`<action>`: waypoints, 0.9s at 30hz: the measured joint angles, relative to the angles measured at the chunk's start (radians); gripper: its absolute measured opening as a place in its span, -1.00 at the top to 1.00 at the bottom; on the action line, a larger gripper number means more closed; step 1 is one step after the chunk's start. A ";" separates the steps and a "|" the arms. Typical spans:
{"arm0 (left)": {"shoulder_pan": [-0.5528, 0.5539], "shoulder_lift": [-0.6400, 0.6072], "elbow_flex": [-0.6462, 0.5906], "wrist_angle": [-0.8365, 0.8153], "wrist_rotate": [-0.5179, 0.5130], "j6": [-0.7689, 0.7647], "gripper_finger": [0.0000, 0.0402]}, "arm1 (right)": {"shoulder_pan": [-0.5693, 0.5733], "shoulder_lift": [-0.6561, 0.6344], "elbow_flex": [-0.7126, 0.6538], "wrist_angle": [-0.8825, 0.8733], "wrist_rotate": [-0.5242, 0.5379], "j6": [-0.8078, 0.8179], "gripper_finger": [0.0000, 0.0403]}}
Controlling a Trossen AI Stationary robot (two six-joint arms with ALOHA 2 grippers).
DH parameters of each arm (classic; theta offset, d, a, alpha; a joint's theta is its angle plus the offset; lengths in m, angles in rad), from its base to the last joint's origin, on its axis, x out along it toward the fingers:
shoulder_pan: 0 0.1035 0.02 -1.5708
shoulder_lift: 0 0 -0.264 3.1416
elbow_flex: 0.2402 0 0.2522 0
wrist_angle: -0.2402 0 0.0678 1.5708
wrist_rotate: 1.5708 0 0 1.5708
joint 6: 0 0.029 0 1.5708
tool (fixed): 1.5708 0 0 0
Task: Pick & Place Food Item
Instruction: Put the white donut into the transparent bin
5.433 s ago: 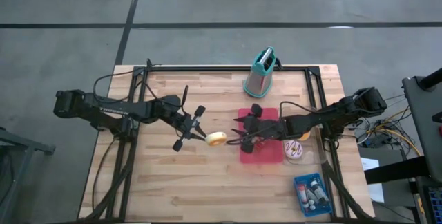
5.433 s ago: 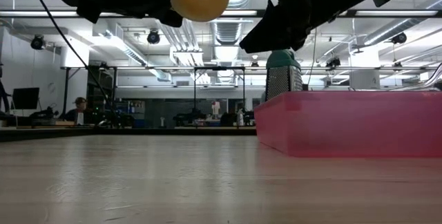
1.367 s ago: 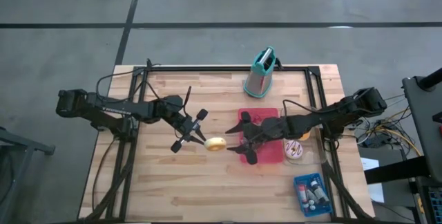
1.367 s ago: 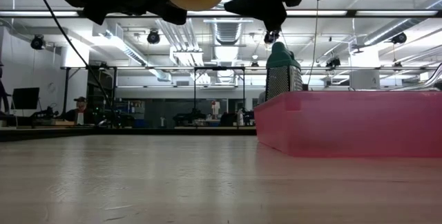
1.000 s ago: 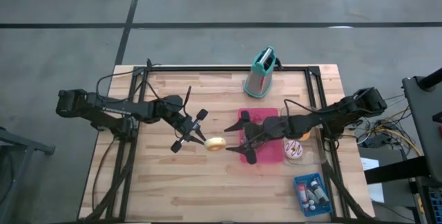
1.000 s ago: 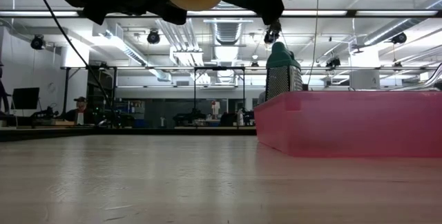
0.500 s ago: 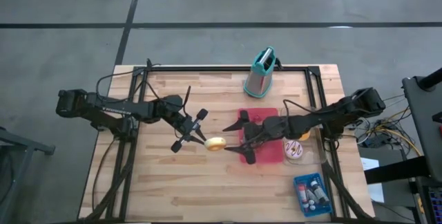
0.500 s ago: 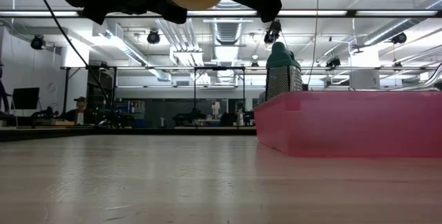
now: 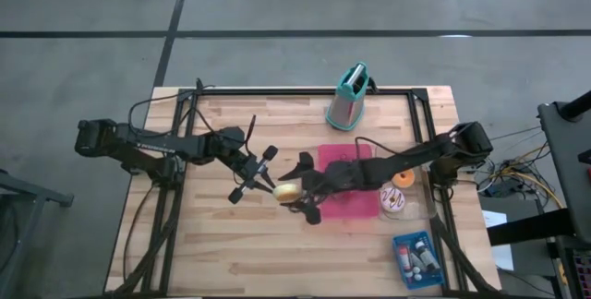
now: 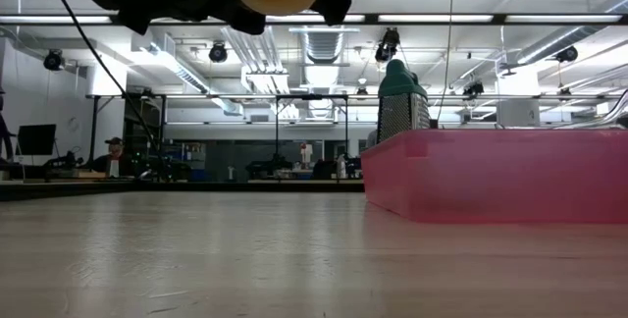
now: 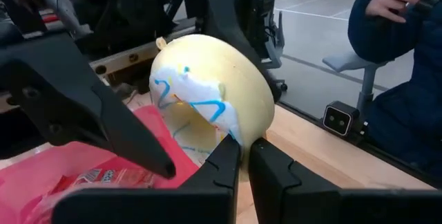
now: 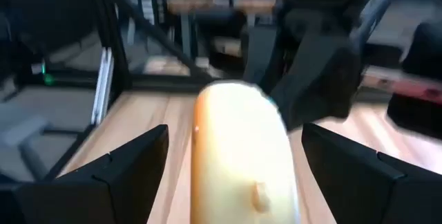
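Above the worktop, the left gripper [image 9: 261, 181] pinches the doughnut [image 9: 288, 189] by its rim, and it sits right between the right gripper's [image 9: 304, 186] wide-open fingers, a handover looks ready, pink tray [image 9: 355, 205] behind.

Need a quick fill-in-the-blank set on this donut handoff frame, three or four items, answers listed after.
1. The left gripper is shut on the ___, held above the table.
2. The right gripper has its jaws ___, one on each side of the donut.
3. The tray under the right arm is ___ in colour.
4. The teal-handled grater stands ___ the tray.

Answers: donut; open; pink; outside
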 joint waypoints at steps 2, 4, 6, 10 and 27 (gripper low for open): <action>0.000 0.000 -0.001 -0.002 0.000 0.000 0.87 | 0.000 0.001 0.049 -0.128 -0.001 0.005 -0.61; 0.000 0.000 -0.001 -0.004 0.000 0.000 0.87 | 0.000 0.000 0.094 -0.213 0.000 0.011 -0.61; 0.000 0.000 0.003 -0.003 0.000 0.000 0.87 | 0.000 -0.001 0.120 -0.256 -0.001 0.038 -0.61; 0.000 0.000 0.008 -0.003 0.001 0.000 0.87 | 0.010 -0.001 0.125 -0.260 -0.001 0.038 -0.61; 0.000 0.000 0.001 -0.006 0.001 0.000 0.87 | 0.008 -0.001 0.099 -0.245 0.078 0.090 -0.61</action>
